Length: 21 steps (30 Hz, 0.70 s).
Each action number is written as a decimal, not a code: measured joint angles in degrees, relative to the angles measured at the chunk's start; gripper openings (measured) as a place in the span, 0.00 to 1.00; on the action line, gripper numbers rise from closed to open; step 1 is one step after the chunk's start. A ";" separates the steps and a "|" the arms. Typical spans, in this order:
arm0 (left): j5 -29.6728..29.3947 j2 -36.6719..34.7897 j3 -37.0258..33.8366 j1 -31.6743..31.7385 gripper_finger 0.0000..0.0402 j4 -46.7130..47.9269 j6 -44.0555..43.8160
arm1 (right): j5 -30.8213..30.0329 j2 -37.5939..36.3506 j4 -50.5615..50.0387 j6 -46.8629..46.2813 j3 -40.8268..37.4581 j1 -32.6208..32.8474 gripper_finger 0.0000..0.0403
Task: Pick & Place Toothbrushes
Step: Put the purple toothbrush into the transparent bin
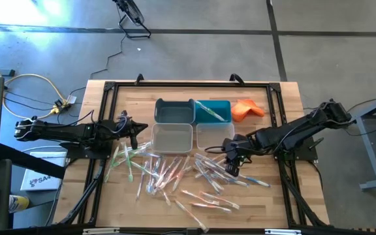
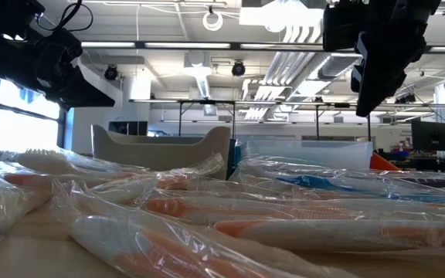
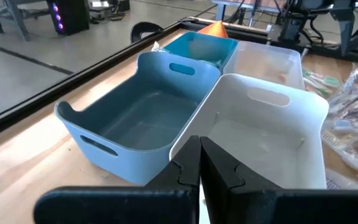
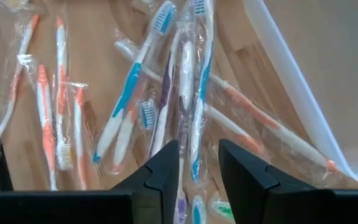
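Right pincer (image 4: 194, 165): held partly open, empty, so a wrapped brush can be straddled; toothbrushes (image 4: 191, 93) scattered on the table (image 1: 286, 98) directly beneath and ahead
Left pincer (image 3: 199, 165): fully closed, empty; parked before the bins (image 3: 142, 118)

Toothbrushes (image 1: 175, 173): clear wrappers; handles seen in orange-pink, blue, green and white. Beside the pile, four bins: slate-blue bin (image 1: 174, 111), teal bin (image 1: 213, 111), two pale translucent bins (image 1: 172, 138). Orange cloth (image 1: 247, 109) is noted just beside the teal bin. Table (image 1: 286, 104): light wood, black-framed.
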State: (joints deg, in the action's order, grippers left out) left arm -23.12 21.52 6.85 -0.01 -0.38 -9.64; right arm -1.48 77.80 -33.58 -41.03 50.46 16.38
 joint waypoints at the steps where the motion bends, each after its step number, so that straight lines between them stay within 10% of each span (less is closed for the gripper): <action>1: -0.02 0.00 0.00 0.00 0.00 0.00 0.26 | -0.16 0.00 -0.02 0.76 0.00 0.01 0.26; 21: 0.11 -0.02 0.00 0.00 0.00 0.11 0.19 | -3.29 0.00 4.27 1.86 -0.04 0.52 0.26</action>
State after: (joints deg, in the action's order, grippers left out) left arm -23.01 21.50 6.85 -0.01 -0.27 -9.45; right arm -4.76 77.80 -29.32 -39.18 50.41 16.91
